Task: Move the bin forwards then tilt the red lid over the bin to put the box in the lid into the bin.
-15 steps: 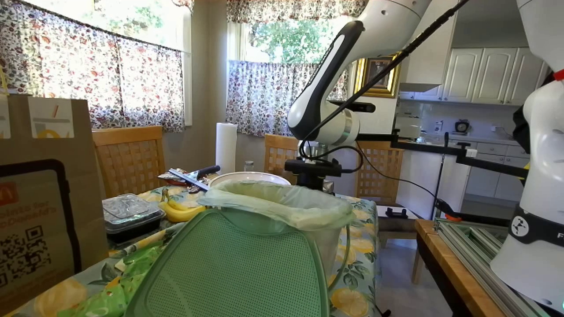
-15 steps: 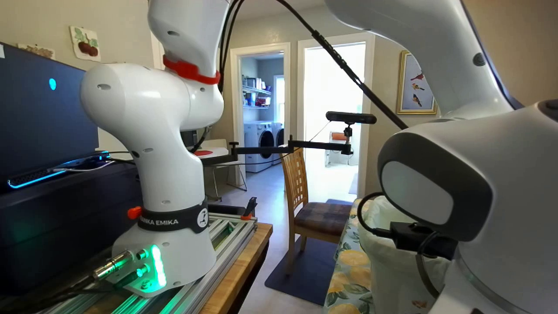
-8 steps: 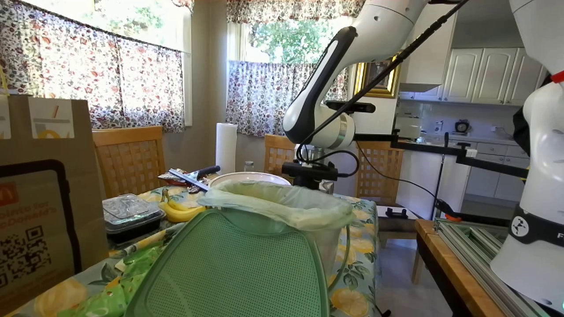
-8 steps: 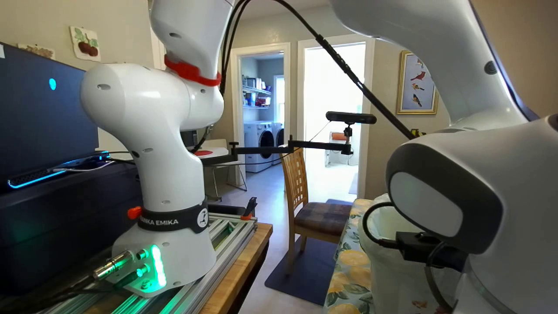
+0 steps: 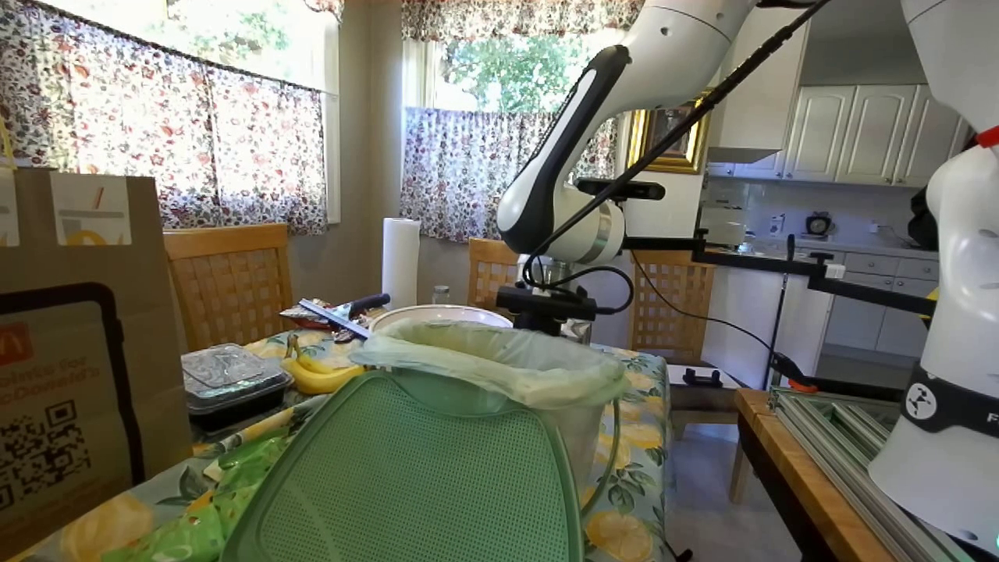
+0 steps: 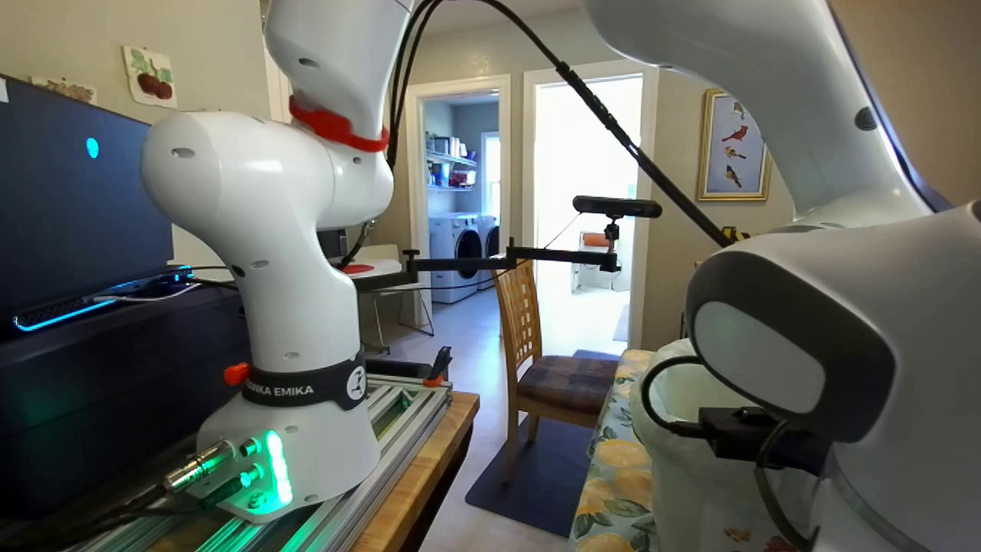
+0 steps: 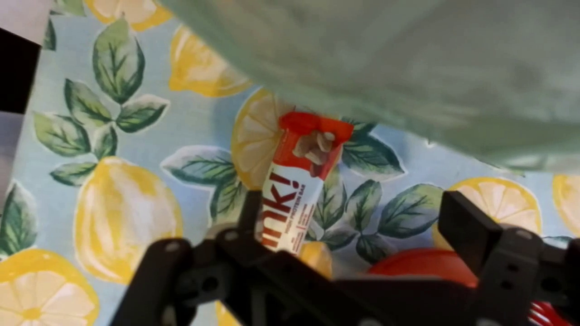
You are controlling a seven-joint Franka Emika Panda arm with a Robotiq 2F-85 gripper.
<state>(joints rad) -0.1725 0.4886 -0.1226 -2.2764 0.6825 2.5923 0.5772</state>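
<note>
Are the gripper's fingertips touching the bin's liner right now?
Apart. The wrist view shows it: a strip of printed tablecloth is visible between both fingertips and the near edge of the bin's liner.

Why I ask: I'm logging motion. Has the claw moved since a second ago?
Yes, the claw has: in an exterior view, its visible part shifted slightly toward the unmoved paper towel roll.
</note>
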